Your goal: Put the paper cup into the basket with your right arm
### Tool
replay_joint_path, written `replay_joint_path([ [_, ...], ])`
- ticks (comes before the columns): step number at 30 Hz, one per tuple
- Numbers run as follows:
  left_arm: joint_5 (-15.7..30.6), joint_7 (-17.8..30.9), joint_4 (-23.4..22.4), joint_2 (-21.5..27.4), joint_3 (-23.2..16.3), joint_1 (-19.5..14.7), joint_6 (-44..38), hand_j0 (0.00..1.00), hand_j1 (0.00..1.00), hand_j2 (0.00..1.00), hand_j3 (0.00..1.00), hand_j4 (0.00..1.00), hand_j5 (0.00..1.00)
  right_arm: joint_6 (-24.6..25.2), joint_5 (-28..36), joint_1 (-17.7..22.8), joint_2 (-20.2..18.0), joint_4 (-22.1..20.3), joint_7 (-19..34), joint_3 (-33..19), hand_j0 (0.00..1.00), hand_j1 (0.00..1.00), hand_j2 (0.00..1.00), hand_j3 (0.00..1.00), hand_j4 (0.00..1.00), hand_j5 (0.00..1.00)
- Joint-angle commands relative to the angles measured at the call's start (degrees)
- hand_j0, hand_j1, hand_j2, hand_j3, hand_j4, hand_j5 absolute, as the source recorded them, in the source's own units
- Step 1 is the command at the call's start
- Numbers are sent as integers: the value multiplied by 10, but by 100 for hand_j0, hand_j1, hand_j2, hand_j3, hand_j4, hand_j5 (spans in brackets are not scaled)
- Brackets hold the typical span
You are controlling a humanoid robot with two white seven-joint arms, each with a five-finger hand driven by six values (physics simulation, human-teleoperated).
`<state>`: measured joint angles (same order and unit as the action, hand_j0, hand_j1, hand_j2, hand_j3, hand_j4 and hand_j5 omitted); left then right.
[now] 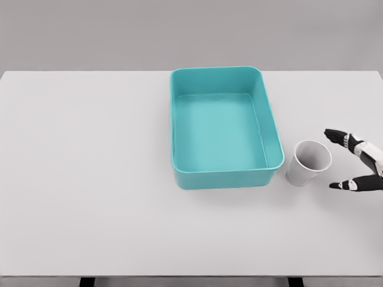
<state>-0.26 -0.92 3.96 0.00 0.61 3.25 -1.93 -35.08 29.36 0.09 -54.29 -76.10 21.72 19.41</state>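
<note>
White table (pixel 90 179); right hand (pixel 359 160) edge-cropped.

Basket (pixel 179 128) sits on bench (pixel 78 179), a little right of centre, long axis running front to back. Paper cup (pixel 309 163) stands on bench just right of the basket's front right corner, apart from it, mouth tilted toward the camera. Right hand (pixel 358 161) enters from the right edge, just right of the cup, not touching it.
</note>
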Motion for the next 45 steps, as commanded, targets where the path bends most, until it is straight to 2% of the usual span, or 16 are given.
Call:
replay_joint_path([
  [1, 0, 0, 0, 0, 0, 0, 0, 100, 100, 100, 100, 100, 100, 1, 3, 0, 4, 0, 0, 2, 100, 100, 100, 100, 100, 100],
  [11, 0, 0, 0, 0, 0, 0, 0, 100, 100, 100, 100, 100, 100, 1, 3, 0, 27, 0, -1, 8, 100, 100, 100, 100, 100, 100],
  [21, 0, 0, 0, 0, 0, 0, 0, 100, 100, 100, 100, 100, 100, 1, 3, -6, 36, -1, -1, 8, 100, 100, 100, 100, 100, 100],
  [25, 0, 0, 0, 0, 0, 0, 0, 100, 100, 100, 100, 100, 100, 1, 3, -23, 41, -1, -1, 8, 100, 100, 100, 100, 100, 100],
  [45, 0, 0, 0, 0, 0, 0, 0, 100, 100, 100, 100, 100, 100, 1, 2, -32, 60, -1, -1, 26, 100, 100, 100, 100, 100, 100],
])
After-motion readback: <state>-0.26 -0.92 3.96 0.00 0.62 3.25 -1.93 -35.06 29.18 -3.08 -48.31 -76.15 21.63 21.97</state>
